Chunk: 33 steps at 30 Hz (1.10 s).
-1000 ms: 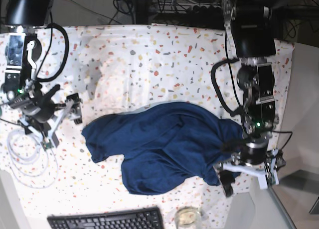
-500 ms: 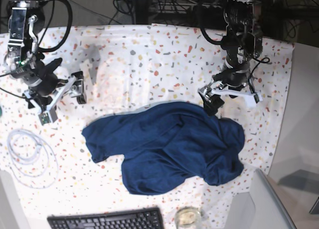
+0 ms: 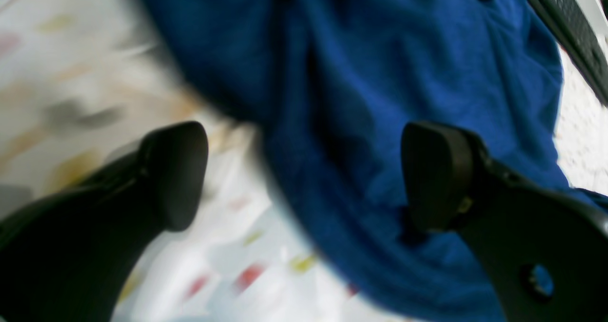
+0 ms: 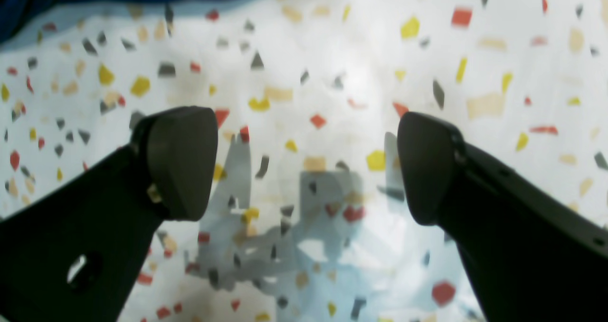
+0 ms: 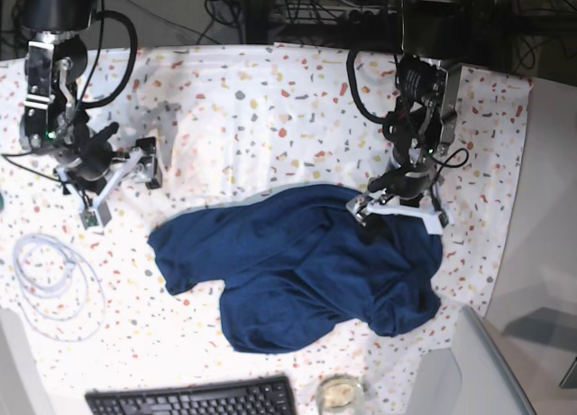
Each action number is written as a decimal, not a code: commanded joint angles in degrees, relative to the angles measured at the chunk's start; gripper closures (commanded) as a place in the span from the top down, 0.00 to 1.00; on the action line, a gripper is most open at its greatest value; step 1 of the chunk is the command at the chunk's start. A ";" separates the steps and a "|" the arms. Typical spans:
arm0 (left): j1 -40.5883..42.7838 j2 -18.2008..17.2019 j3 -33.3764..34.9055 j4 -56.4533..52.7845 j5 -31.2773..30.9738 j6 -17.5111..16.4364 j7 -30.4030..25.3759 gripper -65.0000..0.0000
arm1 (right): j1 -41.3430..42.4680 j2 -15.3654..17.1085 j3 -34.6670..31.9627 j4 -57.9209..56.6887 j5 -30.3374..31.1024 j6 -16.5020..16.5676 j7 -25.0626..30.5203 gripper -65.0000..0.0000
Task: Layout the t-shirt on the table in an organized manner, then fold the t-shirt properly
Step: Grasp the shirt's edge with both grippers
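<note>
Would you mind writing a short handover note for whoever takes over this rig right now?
Left gripper: open, empty, hovering over the far edge of the t-shirt, one finger above fabric, the other above bare cloth.
Right gripper: open, empty, above the bare table, beside the shirt's edge, not touching it.
T-shirt: lies crumpled in a wrinkled heap in the middle of the table, near a keyboard at the front edge and a coiled white cable.
Done: nothing visible yet; shirt is neither spread nor folded.
Left: grasp the edges, spread the shirt flat, then fold it.
</note>
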 commanded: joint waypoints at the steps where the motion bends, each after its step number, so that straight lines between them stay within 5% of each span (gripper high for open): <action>1: -1.14 0.32 1.29 -0.52 -0.73 -0.49 0.95 0.90 | 1.51 0.66 0.08 -0.24 0.53 0.23 1.19 0.85; 4: -2.63 0.06 2.61 -1.57 -0.73 -0.49 0.95 0.63 | 4.06 0.66 0.08 -3.23 0.53 0.23 1.19 0.85; 8: -2.19 -2.49 1.73 2.30 -1.00 -0.49 1.30 0.06 | 7.40 0.93 -0.01 -6.83 0.36 0.23 1.19 0.85; 9: -1.84 -3.37 1.12 4.41 -1.00 -0.49 1.48 0.00 | 8.01 0.93 -0.01 -7.53 0.36 0.23 1.19 0.85; 17: 6.42 -4.16 -11.89 22.87 -1.09 -0.40 13.17 0.00 | 7.75 0.93 -9.68 -7.09 0.36 0.32 1.63 0.81; 21: 8.80 -3.63 -16.64 26.39 -1.00 -0.40 17.74 0.00 | 6.52 0.66 -14.51 -7.09 0.36 0.06 6.55 0.81; 25: 11.87 -4.16 -20.07 27.00 -1.00 -0.40 17.83 0.00 | 6.69 0.31 -16.18 -8.15 0.36 -0.91 10.68 0.81; 28: 13.46 -4.16 -21.83 27.18 -0.91 -0.40 17.83 0.00 | 8.80 -0.04 -16.62 -10.17 0.27 -5.22 11.56 0.82; 33: 15.57 -4.16 -21.74 27.26 -0.91 -0.40 17.83 0.00 | 11.09 -0.22 -16.89 -13.86 0.27 -5.48 11.47 0.82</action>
